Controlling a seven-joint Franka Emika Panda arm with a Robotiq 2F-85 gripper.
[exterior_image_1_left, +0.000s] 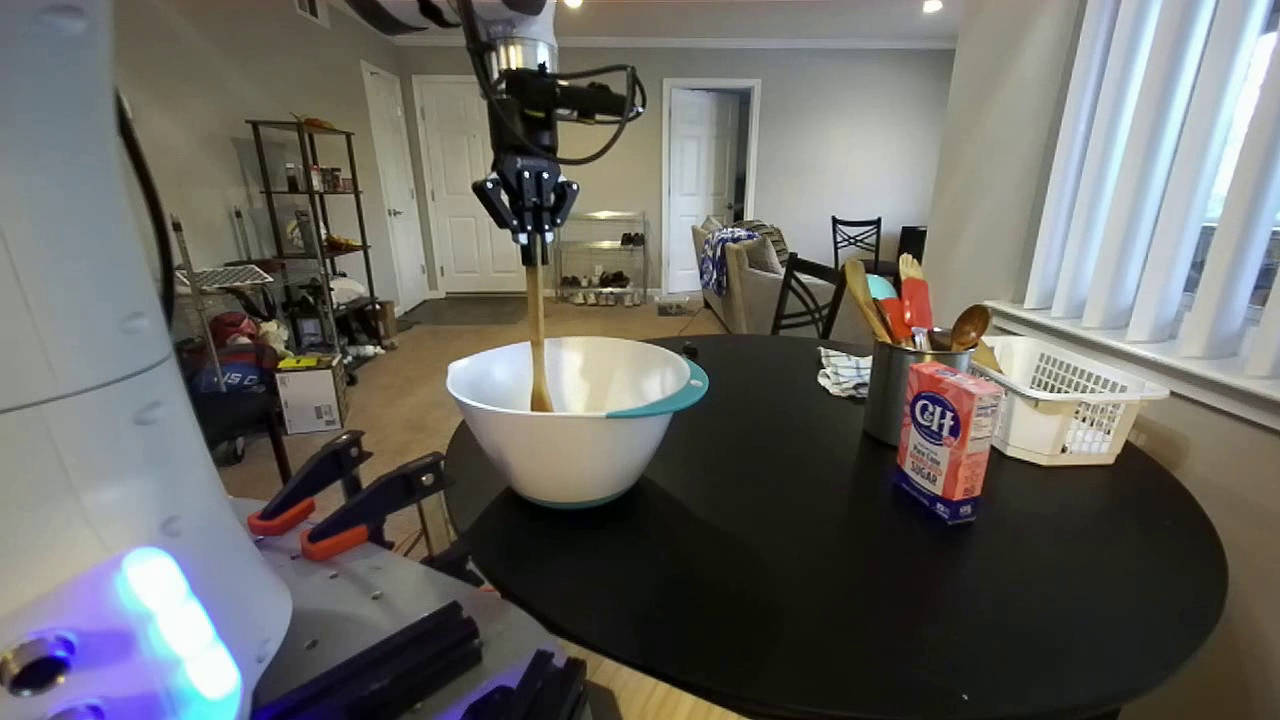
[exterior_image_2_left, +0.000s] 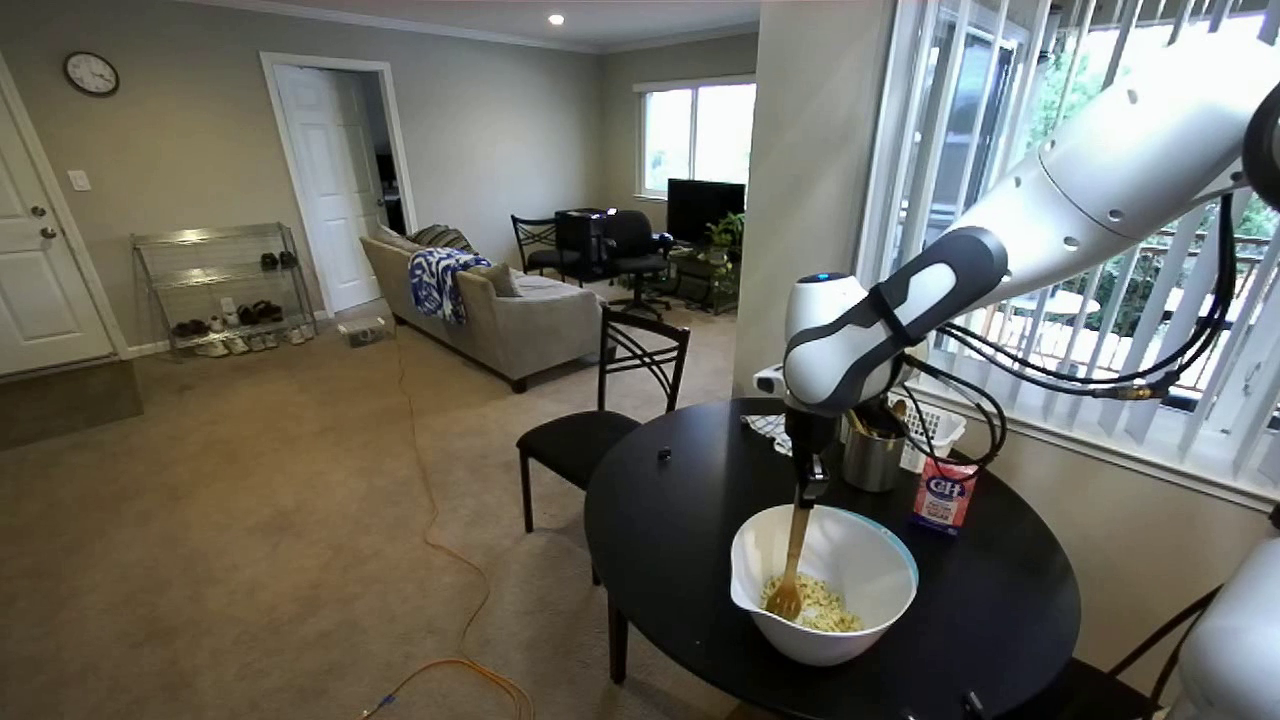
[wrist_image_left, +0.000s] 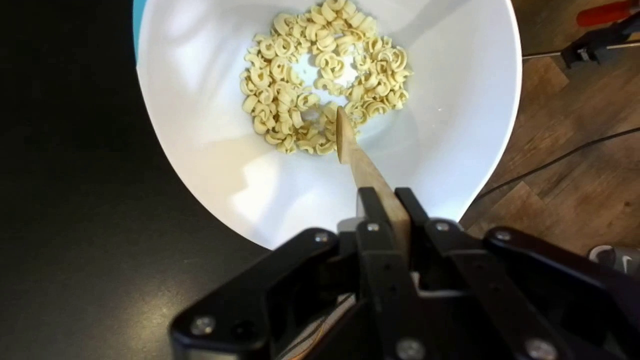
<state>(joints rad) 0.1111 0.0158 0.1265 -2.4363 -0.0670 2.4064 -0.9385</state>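
Note:
My gripper is shut on the handle of a wooden utensil, which runs between the two black fingertips. In an exterior view the utensil hangs nearly upright from the gripper, its lower end inside a white mixing bowl. From another angle, its slotted head rests among pale curled pasta at the bowl's bottom. The wrist view shows this pasta as a rough ring with bare white patches in the middle. A teal handle juts from the bowl's rim. The gripper stays above the rim.
The bowl stands near the edge of a round black table. Further along are a C&H sugar box, a metal utensil holder, a white basket and a checked cloth. Clamps sit by the robot base; a chair stands beside the table.

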